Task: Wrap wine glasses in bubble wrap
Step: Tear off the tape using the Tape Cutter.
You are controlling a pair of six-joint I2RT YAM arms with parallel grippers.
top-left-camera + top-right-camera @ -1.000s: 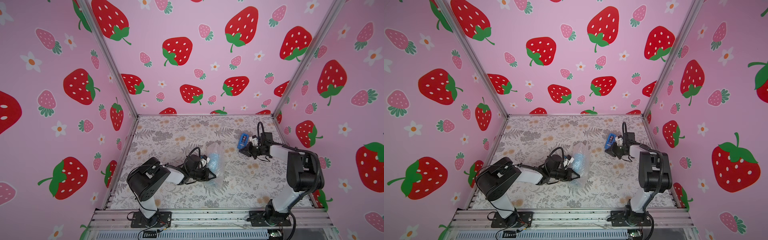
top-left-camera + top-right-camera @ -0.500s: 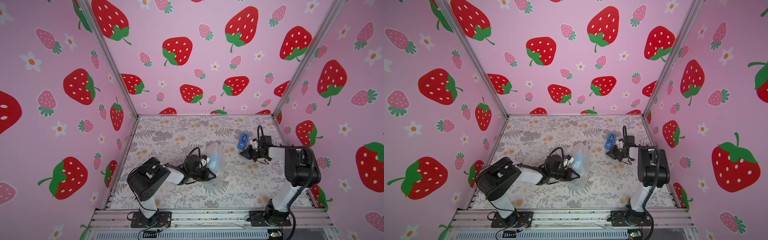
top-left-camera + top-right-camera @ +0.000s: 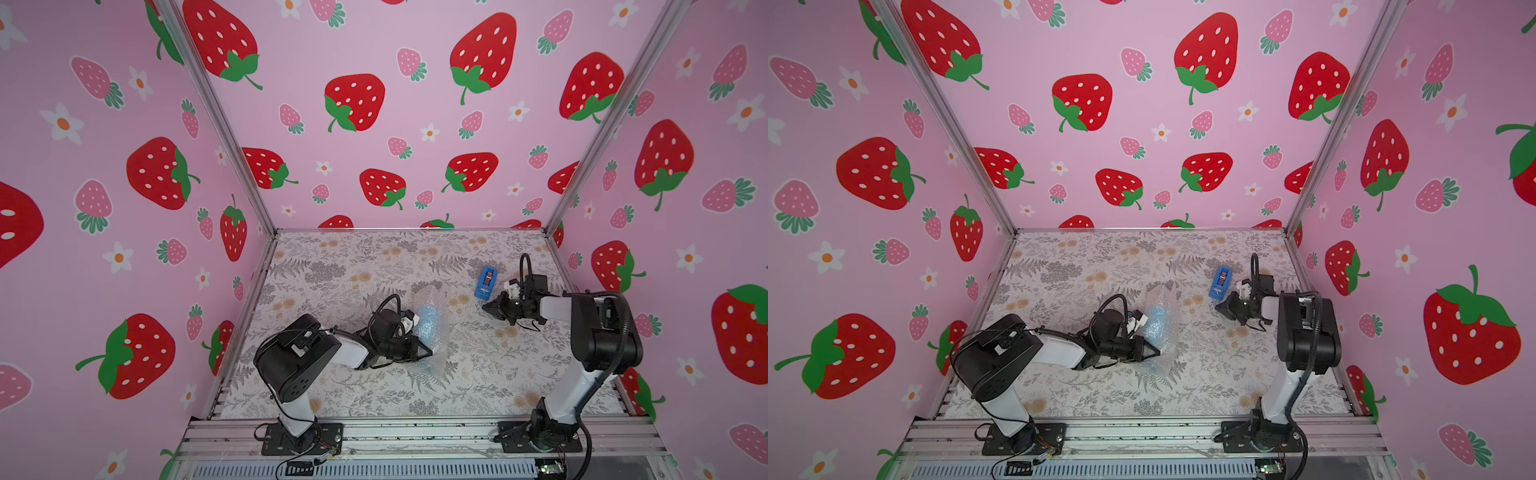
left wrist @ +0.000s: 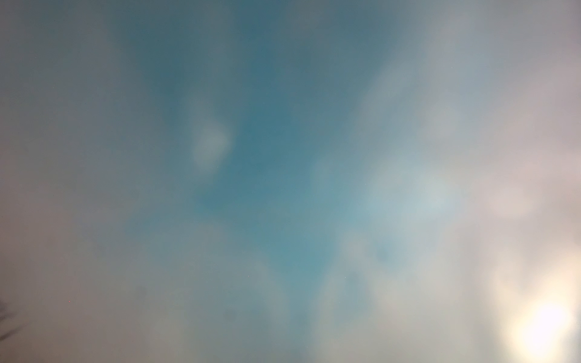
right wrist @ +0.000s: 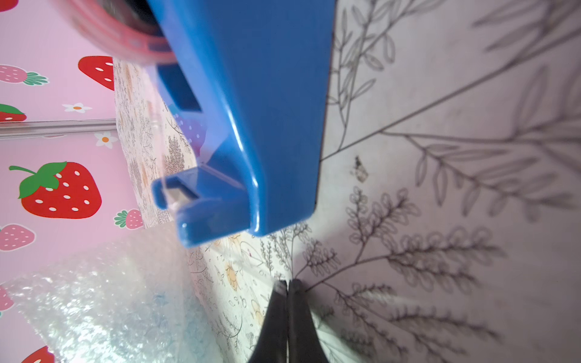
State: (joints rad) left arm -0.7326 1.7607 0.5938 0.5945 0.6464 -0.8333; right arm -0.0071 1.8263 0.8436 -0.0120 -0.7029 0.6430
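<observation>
The light blue wine glass (image 3: 428, 322) lies near the table's middle inside the clear bubble wrap (image 3: 434, 297), as both top views show (image 3: 1158, 321). My left gripper (image 3: 429, 354) is shut on the bubble wrap (image 3: 1160, 297) at its near end, fingers closed to a point (image 3: 1156, 354). The left wrist view is a blue and white blur (image 4: 267, 141); its jaws are hidden. My right gripper (image 3: 486, 308) is shut, nothing visible between its fingers (image 5: 287, 284), just short of the dispenser.
A dark blue tape dispenser (image 3: 486, 282) with a pink-cored roll stands at the right rear of the table (image 3: 1221, 282). It fills the upper right wrist view (image 5: 261, 125), with bubble wrap (image 5: 110, 308) beside it. Pink strawberry walls enclose the floral table (image 3: 374, 266).
My right gripper has drawn back a little from the tape dispenser toward the table's front. The left arm and the wrapped glass have stayed put.
</observation>
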